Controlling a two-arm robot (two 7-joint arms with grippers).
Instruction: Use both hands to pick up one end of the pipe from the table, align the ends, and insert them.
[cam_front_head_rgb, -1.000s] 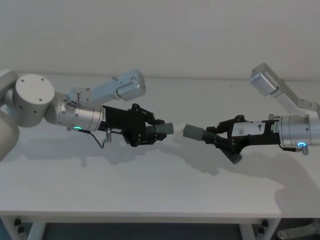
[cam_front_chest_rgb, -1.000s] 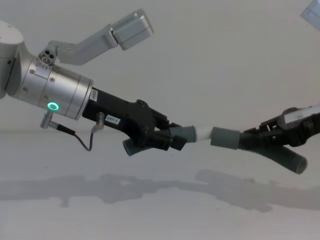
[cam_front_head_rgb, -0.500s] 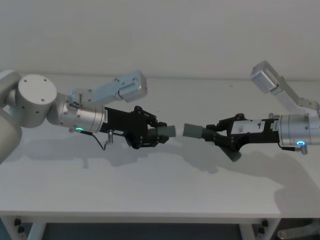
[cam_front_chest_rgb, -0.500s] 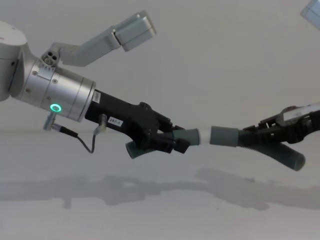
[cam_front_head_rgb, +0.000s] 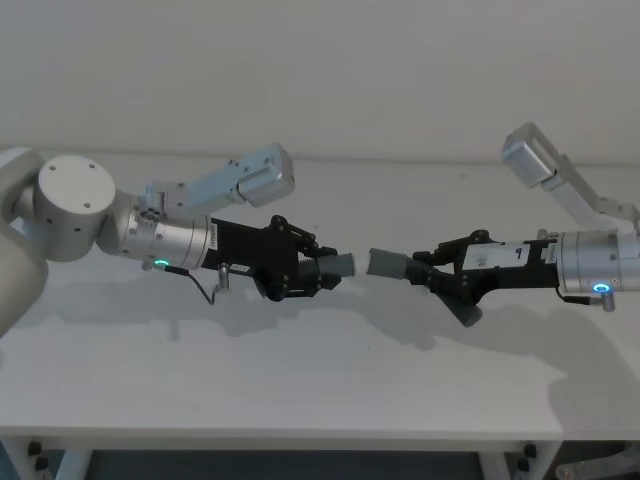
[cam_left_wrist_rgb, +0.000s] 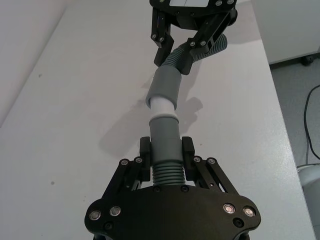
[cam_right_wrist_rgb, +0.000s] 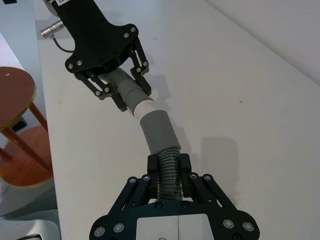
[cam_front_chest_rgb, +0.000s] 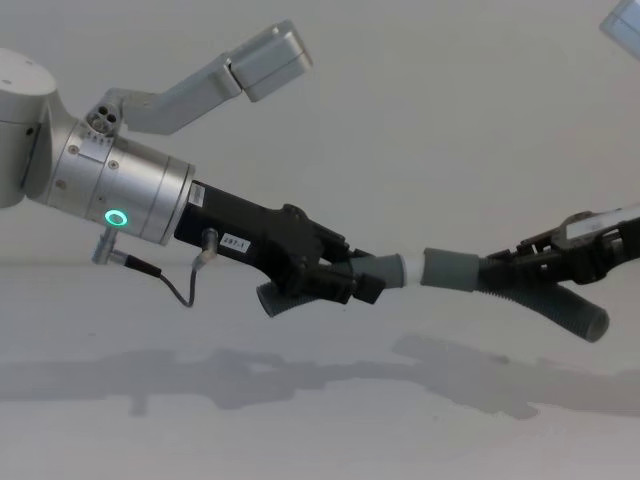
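Observation:
Both grippers hold their halves of the pipe in the air above the white table (cam_front_head_rgb: 300, 380), facing each other. My left gripper (cam_front_head_rgb: 312, 272) is shut on the smooth cuff of one dark-grey piece (cam_left_wrist_rgb: 165, 137). That piece's white tip (cam_left_wrist_rgb: 161, 106) points at the other piece. My right gripper (cam_front_head_rgb: 440, 276) is shut on the ribbed part of the second piece (cam_right_wrist_rgb: 169, 165). Its bent free end (cam_front_chest_rgb: 585, 322) hangs down. Its wide grey cuff (cam_front_chest_rgb: 450, 270) meets the white tip (cam_front_chest_rgb: 412, 270) mouth to tip, nearly in line. How deep the tip sits in the cuff cannot be told.
The table's front edge (cam_front_head_rgb: 300, 432) runs along the bottom of the head view. A round wooden stool (cam_right_wrist_rgb: 15, 95) stands on the floor beside the table. The grey camera housings (cam_front_head_rgb: 255, 172) (cam_front_head_rgb: 530, 158) stick up above both wrists.
My left gripper has moved right toward the right one, and less of the white tip shows before the cuff. The right gripper has hardly moved.

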